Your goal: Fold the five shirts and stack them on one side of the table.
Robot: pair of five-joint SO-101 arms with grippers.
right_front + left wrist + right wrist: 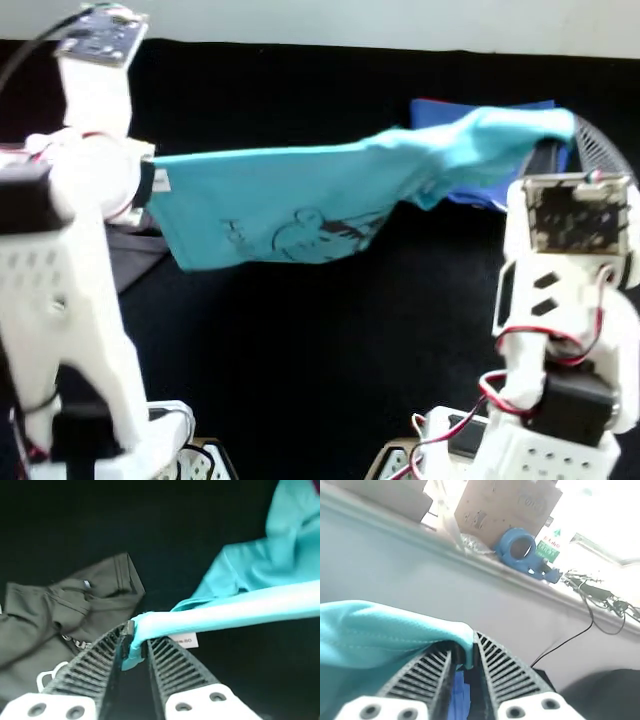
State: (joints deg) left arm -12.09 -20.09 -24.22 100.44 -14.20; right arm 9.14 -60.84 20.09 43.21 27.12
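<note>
Two ends of the teal shirt are pinched, one in the left claw, one in the right claw, cloth stretched between them (above the surface); both should be lowered evenly, with tension held.

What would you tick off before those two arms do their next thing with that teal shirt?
1. Left tool grips the teal shirt: ok, shut on its edge.
2. Right tool grips the other end: ok, shut on the cloth.
3. Shirt raised above the table: ok, it hangs stretched between the arms.
4. Shirt spread flat: not ok, it is bunched toward the right tool.
5. Dark shirt out of the way: not ok, it lies crumpled below the left tool.
6. Blue shirt behind, neatly folded: cannot tell.
</note>
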